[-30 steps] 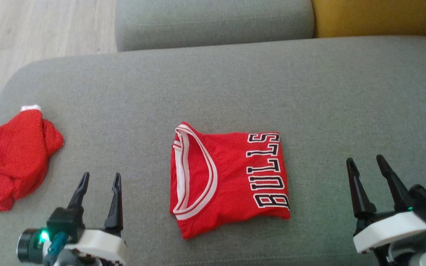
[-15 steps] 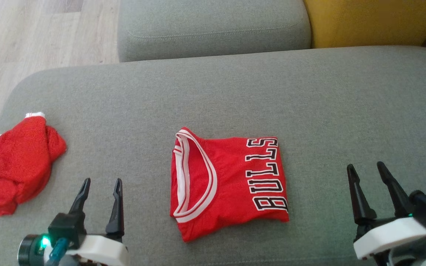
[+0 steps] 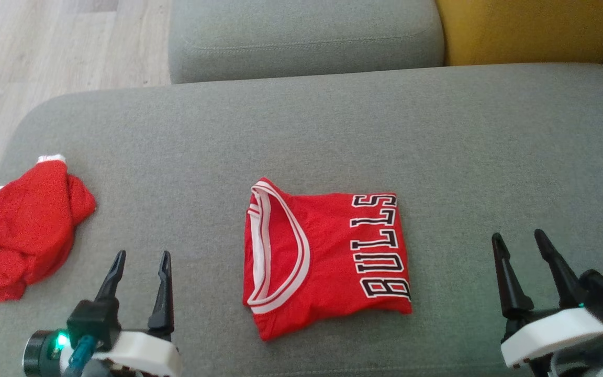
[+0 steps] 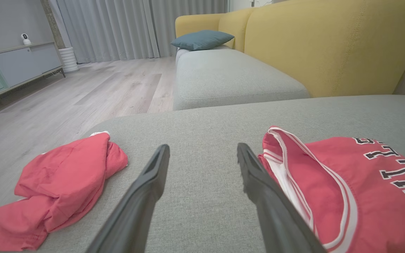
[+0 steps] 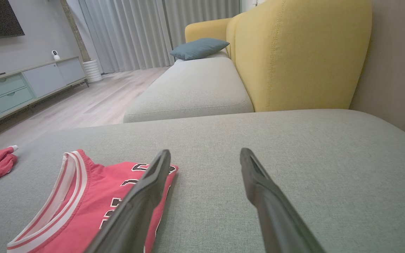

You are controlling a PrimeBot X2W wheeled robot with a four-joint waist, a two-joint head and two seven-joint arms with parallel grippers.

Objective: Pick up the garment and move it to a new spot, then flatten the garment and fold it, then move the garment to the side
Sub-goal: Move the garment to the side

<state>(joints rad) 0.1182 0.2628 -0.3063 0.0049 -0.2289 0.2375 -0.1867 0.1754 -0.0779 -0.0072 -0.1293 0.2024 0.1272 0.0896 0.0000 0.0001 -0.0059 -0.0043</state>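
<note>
Item before me: folded red jersey (image 3: pixel 327 259), lettered "BULLS" in black and white, reading sideways along its right edge.

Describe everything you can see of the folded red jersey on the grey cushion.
The folded jersey is red, thin-looking fabric with a white-striped neckline at its left end and black-and-white BULLS lettering along its right end. It lies flat as a roughly square packet on the grey cushion, which alone touches it. The left hand and right hand stand open, apart from it.
</note>
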